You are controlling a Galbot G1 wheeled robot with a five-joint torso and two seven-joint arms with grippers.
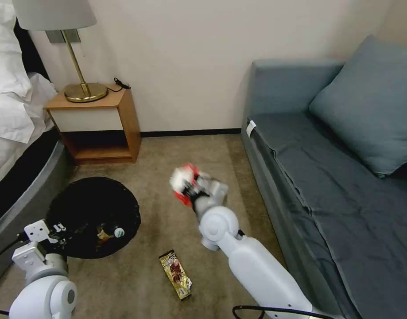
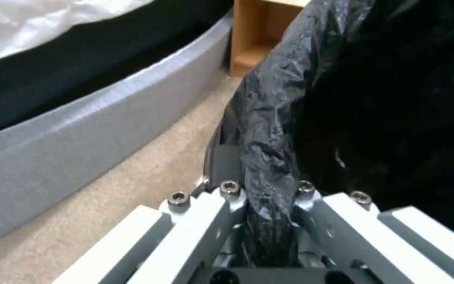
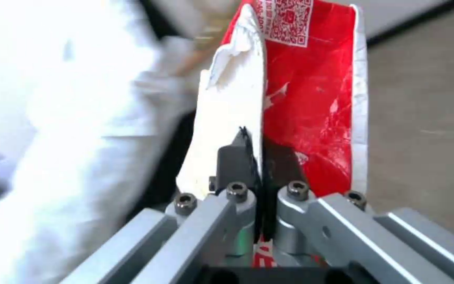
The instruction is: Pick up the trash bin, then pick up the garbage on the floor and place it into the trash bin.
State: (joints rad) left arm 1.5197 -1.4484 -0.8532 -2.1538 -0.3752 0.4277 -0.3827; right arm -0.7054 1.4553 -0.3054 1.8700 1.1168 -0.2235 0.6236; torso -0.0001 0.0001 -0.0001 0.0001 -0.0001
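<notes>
Leftmost, left tool (image 2: 269,221) clamped tight on bagged rim of trash bin (image 1: 93,216), bin hanging just beside bed; green bottle (image 1: 118,231) and brown scrap already inside. Further right, snack wrapper (image 1: 176,274) flat on carpet. Then right tool (image 3: 263,197) pinched shut on red-and-white packet (image 3: 311,106), raised over carpet, short of bin. Risk: thin packet slipping out mid-carry, or slick liner sliding from grip.
</notes>
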